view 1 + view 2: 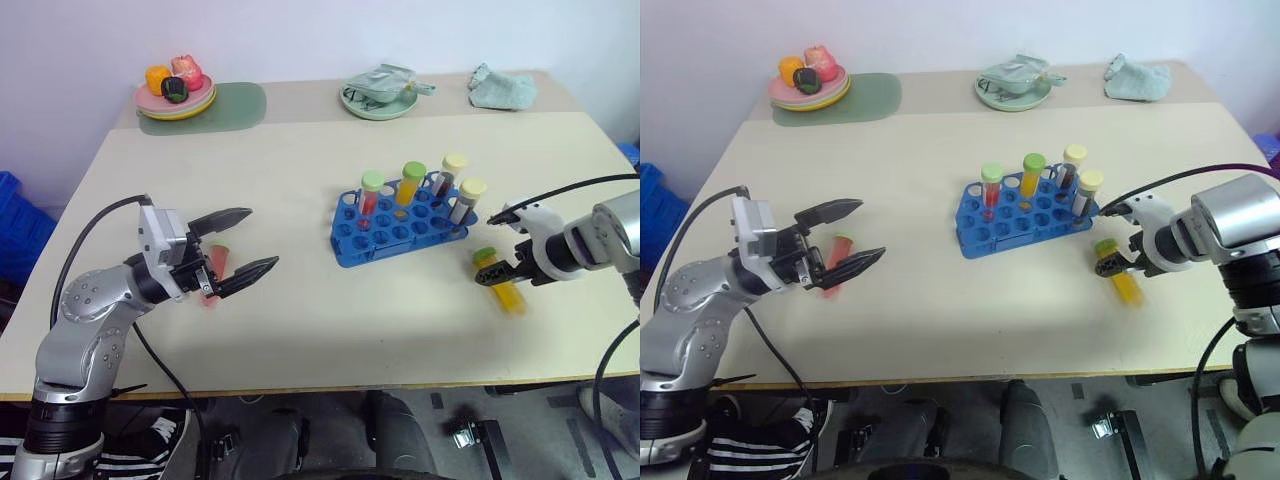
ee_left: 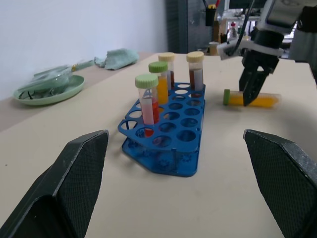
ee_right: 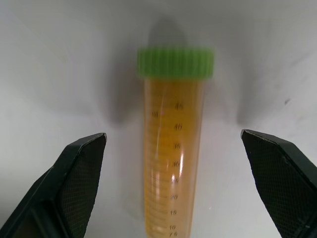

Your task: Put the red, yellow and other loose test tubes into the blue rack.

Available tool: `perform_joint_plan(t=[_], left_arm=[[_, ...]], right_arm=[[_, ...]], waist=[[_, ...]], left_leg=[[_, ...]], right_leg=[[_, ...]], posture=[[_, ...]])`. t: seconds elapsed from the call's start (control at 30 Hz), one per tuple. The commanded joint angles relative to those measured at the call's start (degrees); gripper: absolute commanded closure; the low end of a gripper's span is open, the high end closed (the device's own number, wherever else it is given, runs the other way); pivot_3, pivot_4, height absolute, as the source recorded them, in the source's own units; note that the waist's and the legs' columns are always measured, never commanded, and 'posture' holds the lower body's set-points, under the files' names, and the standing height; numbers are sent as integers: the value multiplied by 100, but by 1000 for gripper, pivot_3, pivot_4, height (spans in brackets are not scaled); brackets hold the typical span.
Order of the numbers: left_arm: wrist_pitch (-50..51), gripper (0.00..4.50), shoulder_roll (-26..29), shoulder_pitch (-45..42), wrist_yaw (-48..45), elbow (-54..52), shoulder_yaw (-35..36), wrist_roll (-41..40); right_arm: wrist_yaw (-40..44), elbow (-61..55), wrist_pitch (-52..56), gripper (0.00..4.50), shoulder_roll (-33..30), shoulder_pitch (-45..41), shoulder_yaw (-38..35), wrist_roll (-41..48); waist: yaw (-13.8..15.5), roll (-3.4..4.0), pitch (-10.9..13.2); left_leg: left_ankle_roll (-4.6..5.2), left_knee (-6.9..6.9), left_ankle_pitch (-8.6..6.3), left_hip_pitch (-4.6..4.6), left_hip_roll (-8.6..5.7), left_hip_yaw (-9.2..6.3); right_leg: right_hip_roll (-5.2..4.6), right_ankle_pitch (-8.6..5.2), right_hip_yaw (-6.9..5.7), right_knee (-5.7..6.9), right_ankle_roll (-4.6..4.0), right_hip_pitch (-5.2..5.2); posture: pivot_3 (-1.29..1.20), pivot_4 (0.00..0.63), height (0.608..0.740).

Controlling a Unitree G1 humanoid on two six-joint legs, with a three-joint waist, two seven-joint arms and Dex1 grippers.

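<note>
Silver-grey jointed arms with screw-dotted housings, white wrist blocks, trailing black cables; left gripper (image 1: 238, 243) and right gripper (image 1: 500, 274) with black textured tapering fingers.

Both eye views look forward and down from the robot's head over the table (image 1: 300, 330), sharing the blue rack (image 1: 400, 232) near their middle. The left wrist view looks nearly level across the table, facing the blue rack from fairly near. The right wrist view looks steeply down, very close over a yellow tube (image 3: 172, 158) lying beside the blue rack.
</note>
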Motion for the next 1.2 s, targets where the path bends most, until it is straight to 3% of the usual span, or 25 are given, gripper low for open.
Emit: perform_joint_plan(t=[0.03,0.2,0.23,0.3,0.5,0.7,0.83,0.9,0.97,1.07,1.17,1.2], left_arm=[[-42,0,48,-15,14,-180,112,-95],[-45,0,71,-20,-6,-160,111,-107],[-46,0,77,-20,-12,-155,115,-106],[-43,0,86,-20,-14,-154,128,-110],[-38,0,121,20,-17,-163,151,-130],[-58,0,134,-6,-31,-124,134,-121],[-91,0,139,-20,-68,-70,147,-117],[-122,0,141,-33,-103,-14,148,-105],[-155,0,144,-61,-140,49,140,-84],[-175,0,146,-186,-194,170,117,-55],[-195,0,167,-326,-272,297,92,-22],[-185,0,178,-417,-295,356,79,-20]], right_arm=[[-130,-215,33,61,-147,52,-106,257],[-353,-169,33,61,-100,98,-170,440],[-399,-164,33,290,-85,112,-181,496],[-500,-204,33,940,-49,173,-211,552],[-717,-326,33,3743,-21,318,-316,679],[-605,-476,33,3764,-214,331,-393,1058],[559,-1536,16,3764,-1036,881,-640,2137],[1198,-2402,-1230,3764,-1422,1658,-1039,1944],[1396,-2852,-2004,3764,-1191,2217,-1803,1978],[1345,-3125,-3289,3764,-330,2777,-2818,1826],[1109,-3303,-4125,3764,243,3181,-3071,1420],[700,-3281,-4395,3764,722,3144,-3149,1340]], waist=[[-6,0,0],[-7,0,0],[-7,0,0],[-3,0,0],[-7,-2,-1],[-5,-3,-2],[20,0,0],[22,0,0],[-1,-5,-1],[-26,-13,-6],[15,-13,-8],[19,-24,-12]], left_leg=[[0,0,0,0,0,0],[0,-1,0,2,1,1],[0,-1,0,2,1,1],[0,-1,0,2,1,1],[0,-1,0,3,1,1],[0,-1,0,4,1,1],[0,-3,0,-1,1,-3],[3,-2,-2,-2,1,-2],[5,-2,-3,6,2,-1],[5,0,-3,20,8,9],[4,1,-3,20,8,8],[5,2,-3,19,5,6]], right_leg=[[0,0,0,0,0,0],[1,0,0,-1,0,0],[1,0,0,-1,0,0],[1,0,0,-1,0,0],[1,0,0,-1,0,1],[1,0,0,-1,0,3],[1,0,-1,-2,0,0],[1,0,-2,-6,1,2],[2,-1,-6,-7,2,11],[5,0,-4,-7,3,20],[5,0,-3,2,3,19],[4,0,-3,2,3,19]], posture=[[0,150,740],[0,150,740],[0,150,740],[0,150,740],[0,150,740],[0,150,740],[0,150,740],[0,150,740],[0,150,740],[0,150,740],[0,150,740],[0,150,740]])
